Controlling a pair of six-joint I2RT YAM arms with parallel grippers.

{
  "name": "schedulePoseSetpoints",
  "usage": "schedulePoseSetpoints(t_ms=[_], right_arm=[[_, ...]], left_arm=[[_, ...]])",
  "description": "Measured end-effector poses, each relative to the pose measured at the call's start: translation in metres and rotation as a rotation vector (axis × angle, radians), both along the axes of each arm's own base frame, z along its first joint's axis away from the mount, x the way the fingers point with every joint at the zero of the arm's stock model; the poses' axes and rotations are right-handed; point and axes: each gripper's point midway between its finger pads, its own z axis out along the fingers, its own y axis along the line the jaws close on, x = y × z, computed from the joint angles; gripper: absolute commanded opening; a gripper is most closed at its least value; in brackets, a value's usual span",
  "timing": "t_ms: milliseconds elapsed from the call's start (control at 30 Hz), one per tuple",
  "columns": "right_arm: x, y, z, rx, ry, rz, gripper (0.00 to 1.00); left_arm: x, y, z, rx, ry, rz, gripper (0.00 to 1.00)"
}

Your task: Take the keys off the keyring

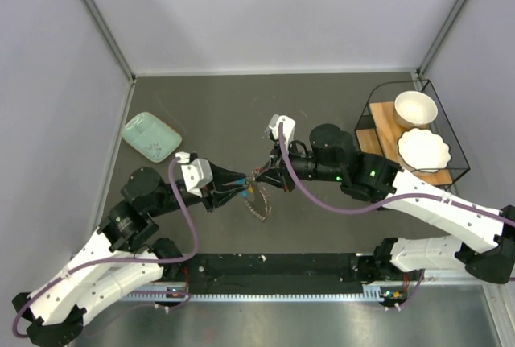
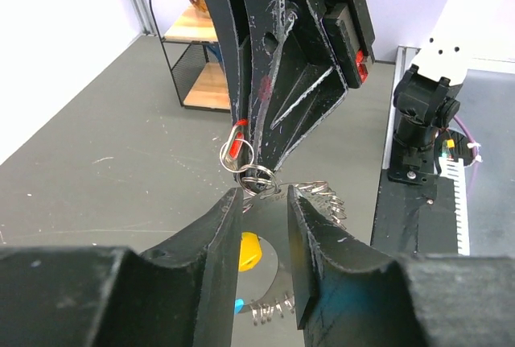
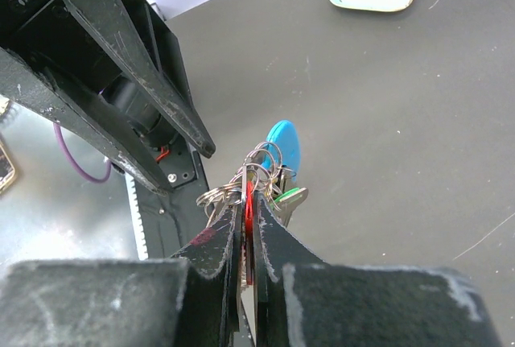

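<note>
The keyring (image 1: 257, 200) hangs between the two arms above the middle of the table. My right gripper (image 3: 248, 202) is shut on the red key (image 3: 249, 202), whose head (image 2: 235, 144) shows at its tips in the left wrist view. The blue oval key head and a green key (image 3: 290, 196) dangle just past those fingers among silver split rings (image 2: 256, 175). My left gripper (image 2: 264, 198) faces it, jaws apart on either side of the rings. Through the gap I see the grey fan-shaped piece (image 2: 272, 238), a yellow key head (image 2: 248, 250) and a bit of blue (image 2: 239, 305).
A mint-green flat tray (image 1: 150, 137) lies at the left back of the table. A black wire rack (image 1: 447, 130) at the right holds a white bowl (image 1: 415, 109) and a scalloped white plate (image 1: 423, 150). Grey walls close in both sides.
</note>
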Motion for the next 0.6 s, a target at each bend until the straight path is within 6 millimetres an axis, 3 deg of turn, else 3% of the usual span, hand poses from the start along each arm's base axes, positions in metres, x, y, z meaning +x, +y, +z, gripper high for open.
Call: schedulePoseSetpoints(t_ms=[600], right_arm=[[0.001, 0.000, 0.000, -0.001, 0.003, -0.003, 0.00]], left_arm=[[0.005, -0.014, -0.014, 0.035, 0.045, -0.041, 0.26]])
